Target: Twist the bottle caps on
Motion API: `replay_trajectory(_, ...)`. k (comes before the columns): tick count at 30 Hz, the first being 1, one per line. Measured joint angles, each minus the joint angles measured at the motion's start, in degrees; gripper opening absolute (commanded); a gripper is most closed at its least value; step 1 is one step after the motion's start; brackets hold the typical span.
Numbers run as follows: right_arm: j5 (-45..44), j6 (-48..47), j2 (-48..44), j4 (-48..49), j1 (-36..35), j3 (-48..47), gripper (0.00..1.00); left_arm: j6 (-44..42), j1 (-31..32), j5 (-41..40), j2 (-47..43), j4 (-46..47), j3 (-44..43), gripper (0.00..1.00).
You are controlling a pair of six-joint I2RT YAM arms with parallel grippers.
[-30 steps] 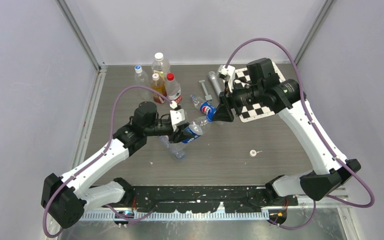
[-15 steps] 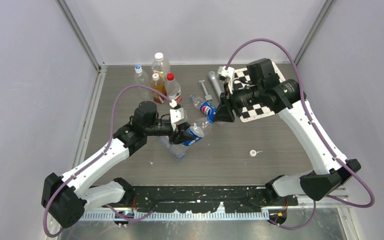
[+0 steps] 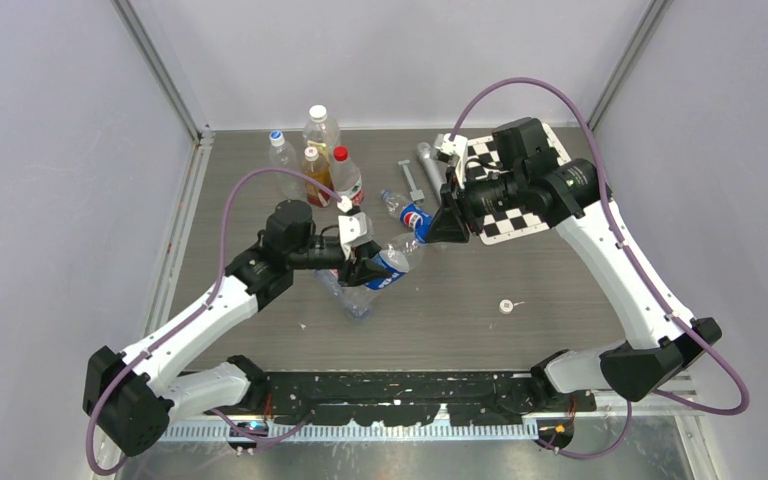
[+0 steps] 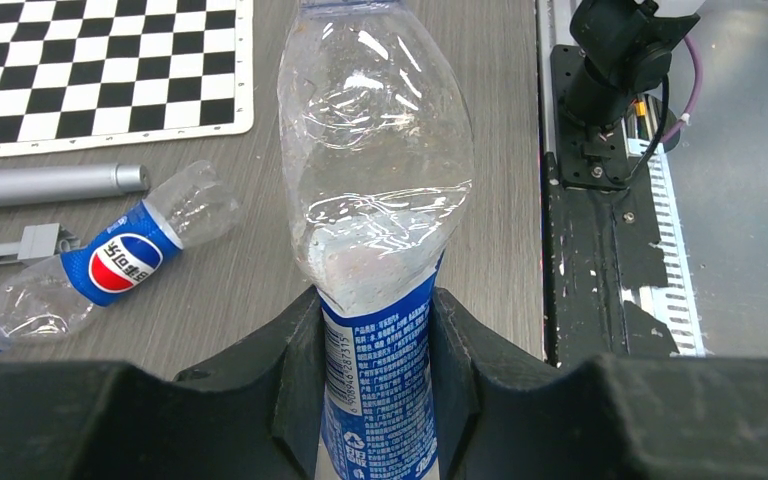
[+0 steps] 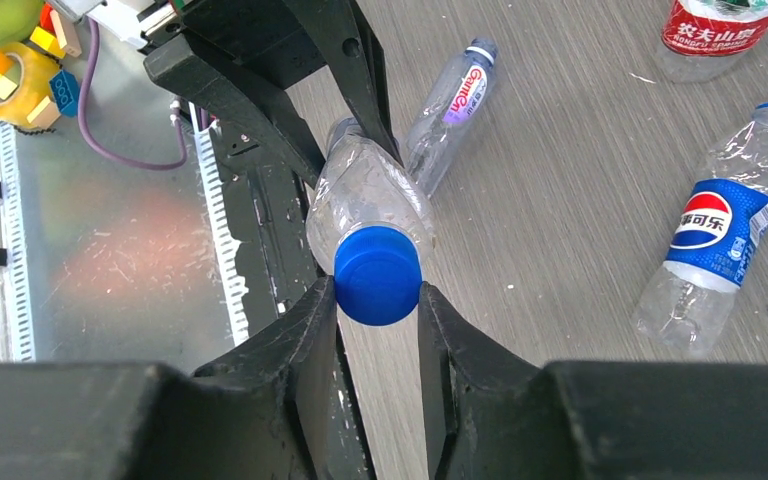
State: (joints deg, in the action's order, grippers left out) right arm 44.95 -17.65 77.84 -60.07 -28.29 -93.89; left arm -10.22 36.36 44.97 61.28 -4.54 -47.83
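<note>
Above the bench (image 3: 460, 320), bottle (image 4: 375, 200) is clamped in left jaws; blue cap (image 5: 377, 275) is pinched between right jaws.

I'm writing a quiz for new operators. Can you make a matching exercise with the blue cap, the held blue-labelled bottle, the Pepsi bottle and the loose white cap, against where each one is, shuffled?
Things
1. blue cap
2. blue-labelled bottle
3. Pepsi bottle
4. white cap

Places
A. lying on its side on the table
B. alone on the bare table, apart from all bottles
C. between the fingers of the right gripper, at a bottle's mouth
D. clamped in the left gripper

Pairs: 1-C, 2-D, 3-A, 4-B
</note>
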Motion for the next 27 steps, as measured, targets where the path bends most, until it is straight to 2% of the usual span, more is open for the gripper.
replay_trajectory(1,0.0,0.0,0.0,0.0,0.0,0.0,0.24,0.1,0.0,0.1,0.0,0.0,0.0,0.0)
replay_trajectory(2,0.0,0.0,0.0,0.0,0.0,0.0,0.17,0.2,0.0,0.1,0.0,0.0,0.0,0.0)
replay_trajectory(6,0.0,0.1,0.2,0.0,0.0,0.0,0.04,0.4,0.0,0.1,0.0,0.0,0.0,0.0)
replay_trajectory(10,-0.4,1.2,0.7,0.3,-0.1,0.0,0.01,0.3,0.0,-1.0,0.3,0.0,0.0,0.0)
replay_trajectory(13,-2.4,4.5,1.6,1.5,-0.1,0.0,0.01,-1.0,1.0,-5.1,0.4,-0.1,0.0,0.0)
replay_trajectory(17,-7.5,13.7,2.4,3.8,-0.2,0.5,0.01,-5.2,5.0,-16.6,0.6,0.1,0.0,0.0)
replay_trajectory(23,-18.9,39.6,2.4,9.2,-0.1,5.8,0.01,-15.6,13.0,-39.1,2.7,5.7,2.8,0.0)
replay_trajectory(27,-22.5,54.9,2.4,13.1,0.5,12.4,0.01,-25.4,18.6,-52.9,6.1,9.5,5.5,0.0)
